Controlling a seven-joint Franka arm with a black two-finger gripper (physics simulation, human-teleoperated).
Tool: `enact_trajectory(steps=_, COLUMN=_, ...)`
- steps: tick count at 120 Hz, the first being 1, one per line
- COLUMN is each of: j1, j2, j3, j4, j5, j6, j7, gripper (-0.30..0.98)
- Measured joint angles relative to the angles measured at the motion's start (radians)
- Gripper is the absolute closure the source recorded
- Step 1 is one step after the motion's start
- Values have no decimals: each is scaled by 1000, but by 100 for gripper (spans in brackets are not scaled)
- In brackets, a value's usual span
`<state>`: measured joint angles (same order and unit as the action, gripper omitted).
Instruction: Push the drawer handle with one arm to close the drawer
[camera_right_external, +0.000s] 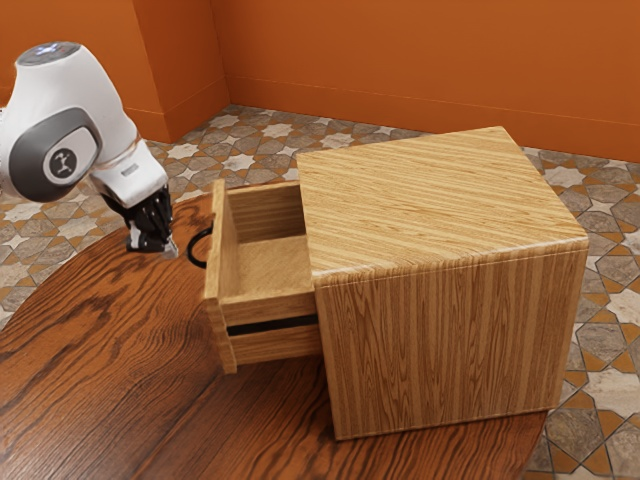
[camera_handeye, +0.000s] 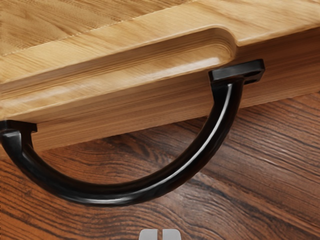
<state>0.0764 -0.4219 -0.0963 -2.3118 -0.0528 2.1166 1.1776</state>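
Note:
My gripper (camera_right_external: 170, 248) is at the exterior view's left, just outside the drawer front, with its fingers together. In the wrist view the gripper (camera_handeye: 160, 234) shows two grey tips side by side, a thin slit between them and no object held. The black curved handle (camera_right_external: 197, 248) stands out from the front of the drawer (camera_right_external: 226, 270), a small distance from the fingertips. Seen from the hand, the handle (camera_handeye: 120, 195) arcs out from the drawer front (camera_handeye: 125, 120). The drawer is pulled well out of the wooden cabinet (camera_right_external: 450, 340), and its visible inside holds nothing.
Cabinet and drawer stand on a round dark wooden table (camera_right_external: 130, 370), whose curved edge runs along the exterior view's left. A patterned tile floor (camera_right_external: 255, 140) and an orange wall (camera_right_external: 400, 65) lie behind.

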Motion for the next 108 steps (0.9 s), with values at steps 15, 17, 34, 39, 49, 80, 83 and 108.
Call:
enact_trajectory(steps=15, j1=-1, j2=24, j3=-13, j4=22, j5=-2, j6=4, j7=-1, gripper=79)
enact_trajectory(steps=17, j1=-1, j2=27, j3=-15, j4=24, j5=-2, j6=5, j7=-1, gripper=79)
enact_trajectory(steps=34, j1=0, j2=53, j3=-37, j4=39, j5=-2, j6=10, j7=-5, gripper=79)
enact_trajectory(steps=39, j1=0, j2=64, j3=-44, j4=43, j5=-2, j6=12, j7=-6, gripper=79)
enact_trajectory(steps=49, j1=0, j2=84, j3=-57, j4=57, j5=-2, j6=16, j7=-10, gripper=79)
enact_trajectory(steps=80, j1=-1, j2=127, j3=-87, j4=80, j5=-18, j6=42, j7=-22, gripper=78)
enact_trajectory(steps=83, j1=-1, j2=132, j3=-90, j4=85, j5=-19, j6=44, j7=-24, gripper=78)
enact_trajectory(steps=108, j1=-1, j2=163, j3=-117, j4=118, j5=-25, j6=56, j7=-35, gripper=78)
